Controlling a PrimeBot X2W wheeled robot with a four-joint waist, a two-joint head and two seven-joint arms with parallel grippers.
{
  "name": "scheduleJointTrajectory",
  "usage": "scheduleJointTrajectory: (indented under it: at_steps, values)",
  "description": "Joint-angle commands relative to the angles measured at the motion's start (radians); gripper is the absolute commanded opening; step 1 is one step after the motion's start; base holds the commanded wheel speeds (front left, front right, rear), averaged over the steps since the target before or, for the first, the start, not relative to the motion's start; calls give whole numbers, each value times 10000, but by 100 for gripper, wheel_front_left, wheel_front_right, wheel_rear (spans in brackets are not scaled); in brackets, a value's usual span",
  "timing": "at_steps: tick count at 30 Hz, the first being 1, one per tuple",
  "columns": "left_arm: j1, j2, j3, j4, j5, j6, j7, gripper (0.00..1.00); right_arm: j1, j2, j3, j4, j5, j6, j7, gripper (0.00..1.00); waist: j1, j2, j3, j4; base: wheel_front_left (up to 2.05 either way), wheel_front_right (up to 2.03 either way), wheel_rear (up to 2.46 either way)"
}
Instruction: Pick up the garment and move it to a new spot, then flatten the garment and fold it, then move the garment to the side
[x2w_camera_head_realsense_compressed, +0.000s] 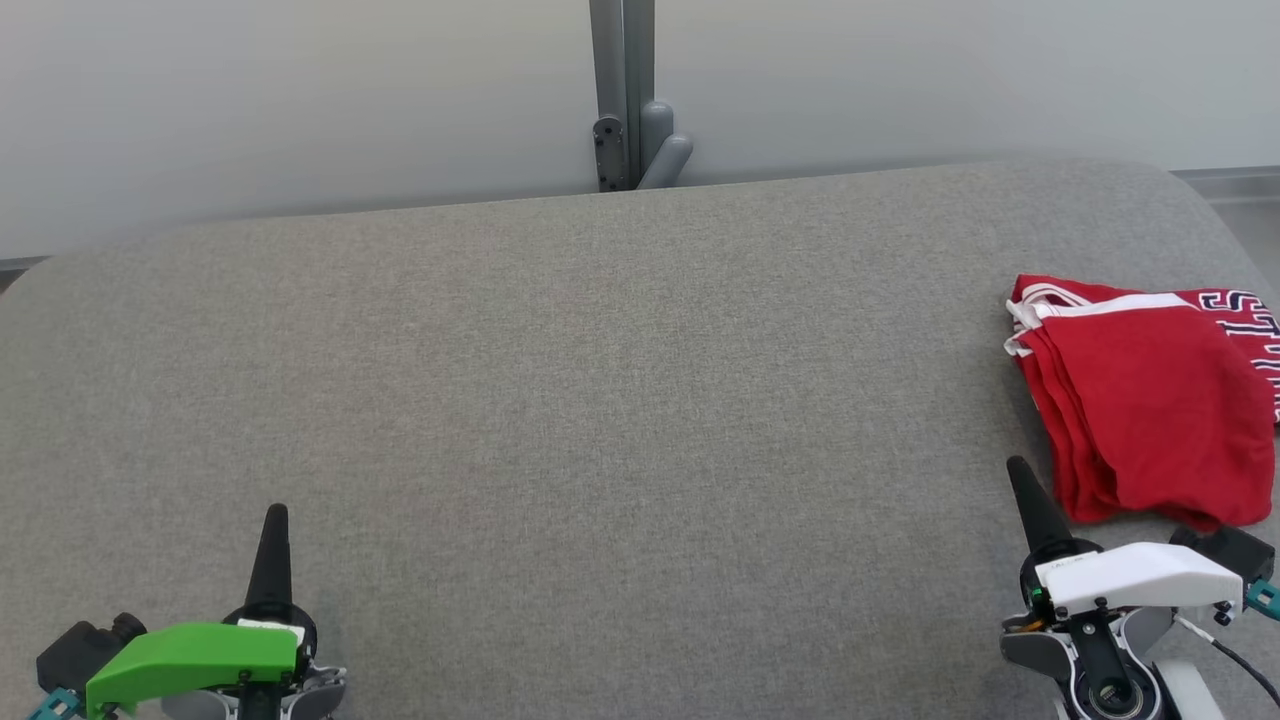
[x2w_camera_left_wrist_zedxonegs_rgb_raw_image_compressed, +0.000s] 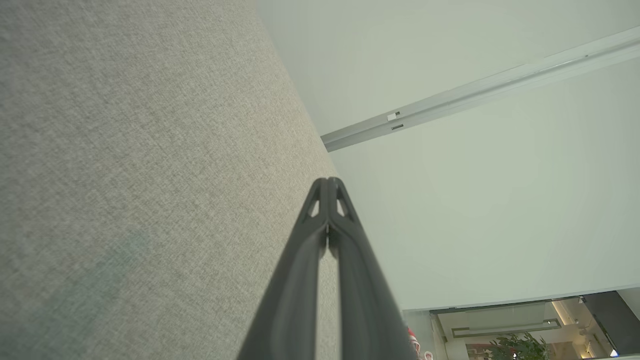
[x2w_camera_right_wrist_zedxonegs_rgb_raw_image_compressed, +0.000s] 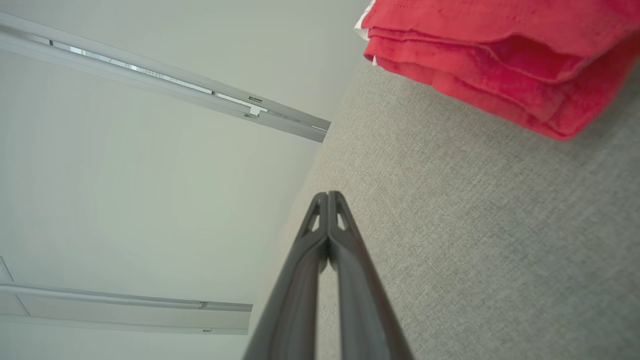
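so the folded red fabric garment (x2w_camera_head_realsense_compressed: 1150, 400) lies just ahead-right of my shut, empty right fingers (x2w_camera_head_realsense_compressed: 1035, 510), while my left fingers (x2w_camera_head_realsense_compressed: 272, 560), also shut, are way off

The garment (x2w_camera_head_realsense_compressed: 1150, 400) runs past the right edge.

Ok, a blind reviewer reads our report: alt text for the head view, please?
A folded red garment with white trim lies at the right edge of a grey fabric-covered surface. The right gripper, shut, points up near it; the left gripper, also shut, sits at lower left.
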Motion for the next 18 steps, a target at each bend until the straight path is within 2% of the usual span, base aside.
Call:
scheduleJointTrajectory:
  at_steps: [1,18]
  values:
    - [-256,63,48,-105,-254,-46,68,0,-137,-54,-69,-136,314,3,85,0,0,41,-8,8,0,0,0]
    - [-322,73,176,-250,-1671,-83,448,0,-118,-60,-261,-297,1862,3,488,0,0,50,-76,82,0,0,0]
